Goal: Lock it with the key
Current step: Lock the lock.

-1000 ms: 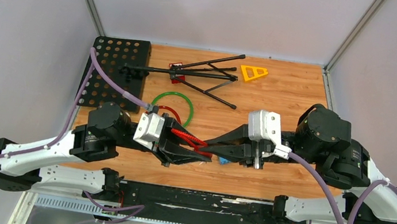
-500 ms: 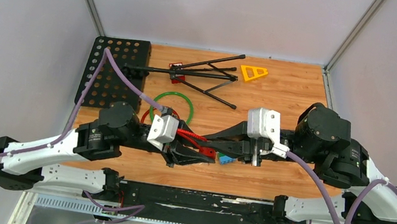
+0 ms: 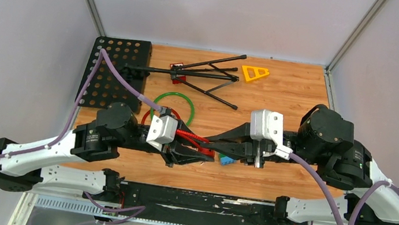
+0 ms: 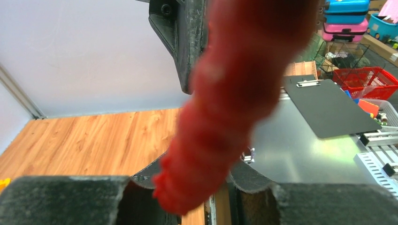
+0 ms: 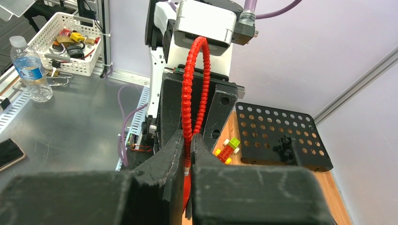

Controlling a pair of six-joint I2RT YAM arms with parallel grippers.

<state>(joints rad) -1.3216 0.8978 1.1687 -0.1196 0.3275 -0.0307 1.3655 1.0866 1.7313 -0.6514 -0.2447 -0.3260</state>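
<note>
Grips the red cable lock (image 3: pixel 191 139) in the left gripper (image 3: pixel 203 155), jaws clamped on its body over the middle of the tabletop (image 3: pixel 280 100), with the coil arching back toward the wrist. Meets it from the right with the right gripper (image 3: pixel 218 149), jaws pressed shut at the lock's end, a blue toy block on the table below. Could skew out of the keyhole through any arm drift, or twist the lock loose instead of turning. Cannot make out key or keyhole: hidden behind fingers, blurred in the left wrist view.

Robot lab: walled wooden table (image 3: pixel 292 95)
</note>
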